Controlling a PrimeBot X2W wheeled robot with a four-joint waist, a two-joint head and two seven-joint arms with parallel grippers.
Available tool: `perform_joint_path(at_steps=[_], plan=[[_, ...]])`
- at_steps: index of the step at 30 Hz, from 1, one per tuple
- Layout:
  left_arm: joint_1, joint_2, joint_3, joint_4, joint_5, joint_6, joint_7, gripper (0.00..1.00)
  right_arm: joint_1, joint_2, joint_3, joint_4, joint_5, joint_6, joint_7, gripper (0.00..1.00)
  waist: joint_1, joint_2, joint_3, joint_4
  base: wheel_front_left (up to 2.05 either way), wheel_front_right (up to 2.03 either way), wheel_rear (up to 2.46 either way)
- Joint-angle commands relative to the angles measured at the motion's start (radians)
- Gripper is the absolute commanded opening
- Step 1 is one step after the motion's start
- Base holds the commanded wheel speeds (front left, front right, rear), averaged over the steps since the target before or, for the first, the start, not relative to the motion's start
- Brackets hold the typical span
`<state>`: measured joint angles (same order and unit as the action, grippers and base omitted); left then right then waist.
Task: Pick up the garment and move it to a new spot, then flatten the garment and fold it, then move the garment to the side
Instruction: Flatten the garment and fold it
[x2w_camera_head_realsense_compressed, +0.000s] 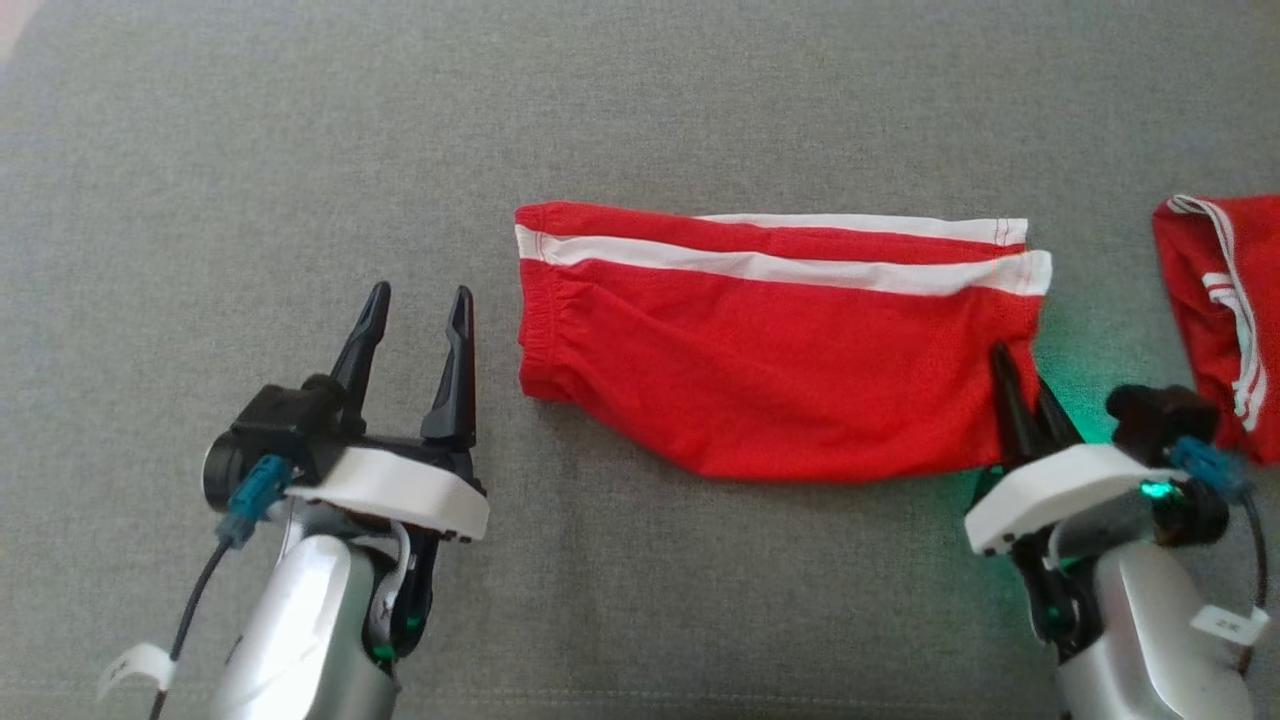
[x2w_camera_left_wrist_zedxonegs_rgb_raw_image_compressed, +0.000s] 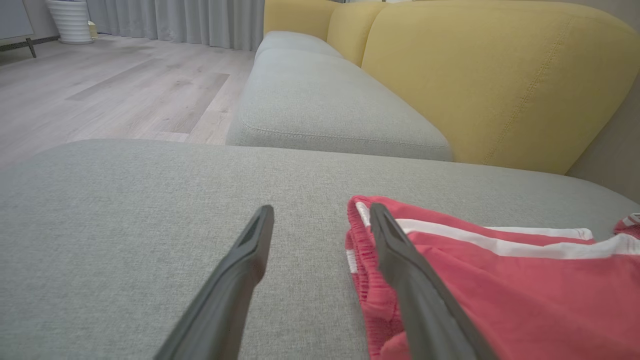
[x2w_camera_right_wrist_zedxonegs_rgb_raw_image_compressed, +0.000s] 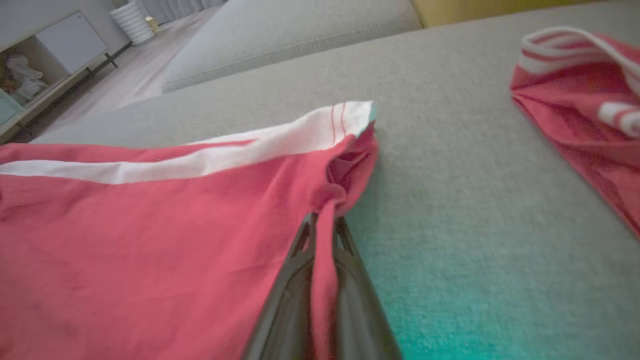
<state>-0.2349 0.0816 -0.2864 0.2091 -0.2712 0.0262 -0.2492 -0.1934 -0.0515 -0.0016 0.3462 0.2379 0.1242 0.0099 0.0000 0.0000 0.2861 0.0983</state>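
The red shorts (x2w_camera_head_realsense_compressed: 760, 370), lying mid-frame on the grey cushion (x2w_camera_head_realsense_compressed: 300, 150), look light, limp and slippery, so while the right pincer (x2w_camera_head_realsense_compressed: 1020, 375) is clenched on their lower-right hem, the released left pincer (x2w_camera_head_realsense_compressed: 421, 295) should take the waistband end.

Seat (x2w_camera_head_realsense_compressed: 300, 150): plain grey weave, green glow on it by right gripper (x2w_camera_head_realsense_compressed: 1018, 368). Garment (x2w_camera_head_realsense_compressed: 770, 370): red, w/ two white stripes along its far edge, thin red stitch lines across the white at one end. 2nd garment (x2w_camera_head_realsense_compressed: 1215, 300) at seat's right edge: same red, white stripes. Backrest (x2w_camera_left_wrist_zedxonegs_rgb_raw_image_compressed: 500, 75): mustard yellow. Floor (x2w_camera_left_wrist_zedxonegs_rgb_raw_image_compressed: 100, 90): pale wood grain. Curtain (x2w_camera_left_wrist_zedxonegs_rgb_raw_image_compressed: 175, 20) grey; pot (x2w_camera_left_wrist_zedxonegs_rgb_raw_image_compressed: 70, 20) white, ribbed. Left gripper (x2w_camera_head_realsense_compressed: 420, 295) & right alike: black fingers (x2w_camera_head_realsense_compressed: 455, 360), white cover (x2w_camera_head_realsense_compressed: 400, 490), silver forearm (x2w_camera_head_realsense_compressed: 300, 620), blue plug (x2w_camera_head_realsense_compressed: 250, 495).
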Motion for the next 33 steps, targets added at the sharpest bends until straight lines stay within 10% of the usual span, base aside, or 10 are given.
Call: perform_joint_path(at_steps=[1,10,23,24,25,26,27,33], plan=[[-0.007,0.018,0.023,-0.025,0.004,0.002,-0.007,1.0,-0.037,0.001,0.045,-0.054,0.004,0.007,0.009,0.0,0.0,0.0,-0.01,0.004,0.0,0.0,0.0],[-0.006,0.012,0.002,-0.014,0.004,0.01,-0.008,1.0,-0.209,0.001,0.369,-0.142,0.09,0.007,0.095,0.0,0.0,0.0,-0.039,0.053,0.0,0.0,0.0],[-0.03,-0.007,-0.02,0.004,-0.01,0.014,-0.011,1.0,-0.411,0.001,0.699,0.11,0.333,0.007,0.073,0.0,0.0,0.0,-0.013,0.15,0.0,0.0,0.0],[-0.03,-0.008,-0.021,0.005,-0.01,0.014,-0.011,1.0,-0.418,0.001,0.715,0.124,0.34,0.007,0.063,0.08,0.0,0.0,-0.011,0.151,0.0,0.0,0.0],[-0.03,-0.009,-0.02,0.006,-0.012,0.015,-0.011,1.0,-0.43,0.001,0.732,0.14,0.327,0.007,0.054,0.47,0.0,0.0,-0.009,0.15,0.0,0.0,0.0],[-0.03,-0.009,-0.02,0.006,-0.012,0.015,-0.011,1.0,-0.43,0.001,0.732,0.14,0.327,0.007,0.054,0.47,0.0,0.0,-0.009,0.15,0.0,0.0,0.0],[-0.03,-0.009,-0.019,0.007,-0.013,0.015,-0.012,1.0,-0.439,0.001,0.747,0.148,0.32,0.007,0.04,1.0,0.0,0.0,-0.006,0.148,0.0,0.0,0.0],[-0.031,-0.007,-0.011,0.02,-0.012,0.017,-0.012,1.0,-0.458,0.001,0.802,0.119,0.306,0.007,-0.042,1.0,0.0,0.0,-0.005,0.12,0.0,0.0,0.0]])
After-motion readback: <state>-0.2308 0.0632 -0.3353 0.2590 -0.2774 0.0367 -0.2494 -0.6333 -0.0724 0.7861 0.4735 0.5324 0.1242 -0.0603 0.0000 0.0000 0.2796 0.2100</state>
